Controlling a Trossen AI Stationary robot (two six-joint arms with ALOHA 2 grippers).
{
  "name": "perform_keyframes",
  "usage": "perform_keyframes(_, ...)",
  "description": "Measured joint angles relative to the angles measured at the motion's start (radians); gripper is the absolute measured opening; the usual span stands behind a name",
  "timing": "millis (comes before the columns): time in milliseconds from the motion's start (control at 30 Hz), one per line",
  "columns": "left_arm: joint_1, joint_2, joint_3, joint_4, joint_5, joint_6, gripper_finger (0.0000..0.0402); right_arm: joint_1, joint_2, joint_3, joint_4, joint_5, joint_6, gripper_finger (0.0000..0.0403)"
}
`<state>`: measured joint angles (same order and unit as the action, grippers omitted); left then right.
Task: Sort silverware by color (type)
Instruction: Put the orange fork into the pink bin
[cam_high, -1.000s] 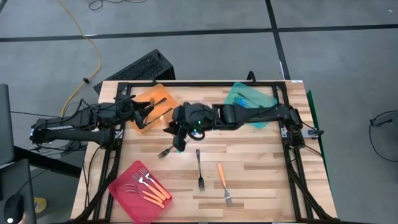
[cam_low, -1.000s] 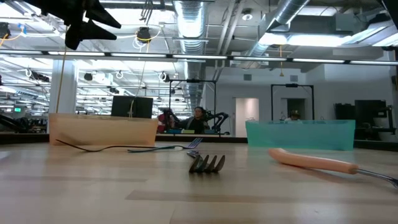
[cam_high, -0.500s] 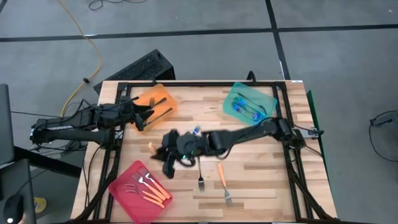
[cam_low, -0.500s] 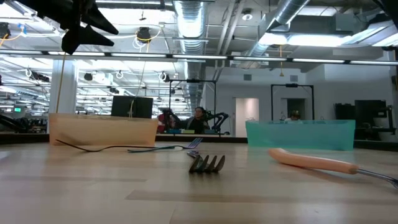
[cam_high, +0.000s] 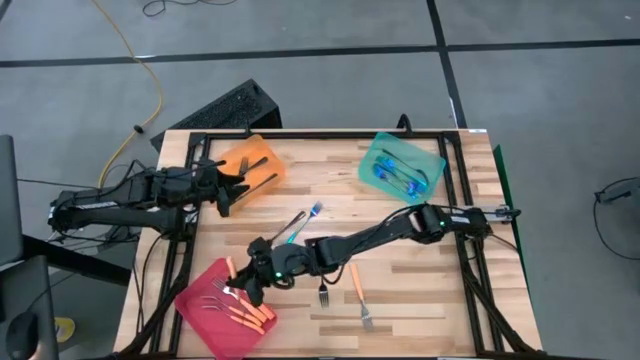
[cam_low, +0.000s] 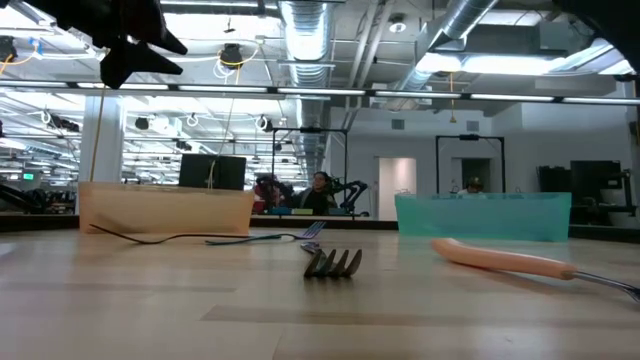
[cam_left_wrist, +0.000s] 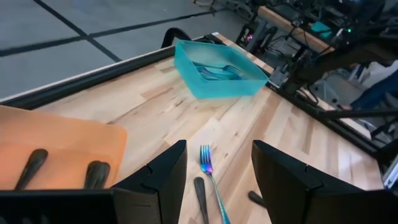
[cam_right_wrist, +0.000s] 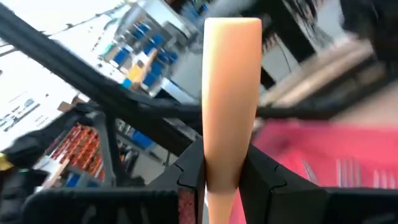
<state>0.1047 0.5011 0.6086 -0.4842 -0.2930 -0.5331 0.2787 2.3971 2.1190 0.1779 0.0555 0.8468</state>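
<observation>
Having crossed from mid-table, right claw (cam_high: 243, 283) grips orange-handled fork (cam_right_wrist: 231, 87) over pink tray (cam_high: 196, 305).

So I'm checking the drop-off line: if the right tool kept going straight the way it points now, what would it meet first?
Most likely not the pink tray. The right tool, gripping an orange-handled fork, points nearly level to the left, past the tray, with the forks already in it below. How high it is above the tray is unclear.

Grey floor (cam_high: 330, 90), exposed ceiling ducts (cam_low: 310, 30)
</observation>
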Motion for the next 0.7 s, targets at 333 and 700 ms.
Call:
perform_keyframes(333, 0.000, 0.001, 0.000, 0.001, 0.062, 0.006, 0.0167, -0.040, 0.069, 0.000, 0.003, -0.125, -0.013, 0.0088)
perform_keyframes(700, 0.000, 0.001, 0.000, 0.000, 0.088, -0.011, 0.0167, -0.067, 0.110, 0.002, 0.086, -0.285, -0.085, 0.0088)
